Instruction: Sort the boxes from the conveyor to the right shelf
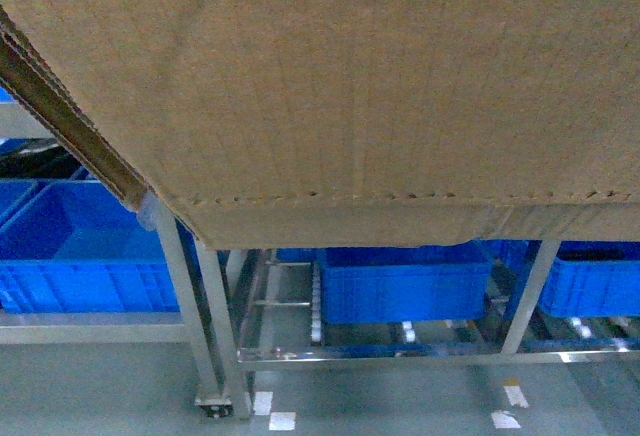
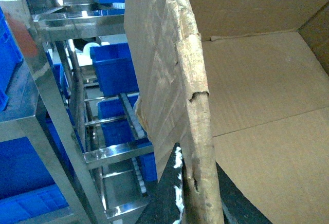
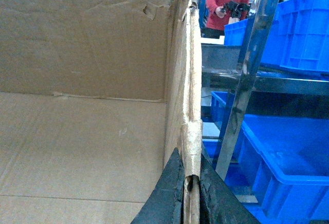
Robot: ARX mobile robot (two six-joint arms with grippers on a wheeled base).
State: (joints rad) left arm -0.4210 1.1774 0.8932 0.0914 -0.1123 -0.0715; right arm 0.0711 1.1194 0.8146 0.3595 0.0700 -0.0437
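Box (image 1: 340,86) fills the upper two thirds of the head view, held up in front of the camera. Long axis runs left-right across the frame; open side faces me per the wrist views, which look roughly level into the bare interior. Plain brown corrugated cardboard, dotted perforation line along the lower side, corrugated edge exposed at upper left of the head frame. Rims ragged and torn.

Left hand (image 2: 193,193): dark fingers at bottom centre of the left wrist frame, one each side of the box's torn side wall, clamped on it. Right hand (image 3: 189,190): same at bottom centre of the right wrist frame, pinching the opposite wall, jaws narrow around the cardboard edge.

Right shelf (image 1: 400,341): steel rails with small white rollers, lower half of the head frame, below and behind the box. Whether the box bottom touches any rail, can't tell, the box hides it. Blue crates (image 1: 400,281) sit in the rack's lower tiers. Person in red top (image 3: 226,5) at top of right wrist frame, behind the rack.
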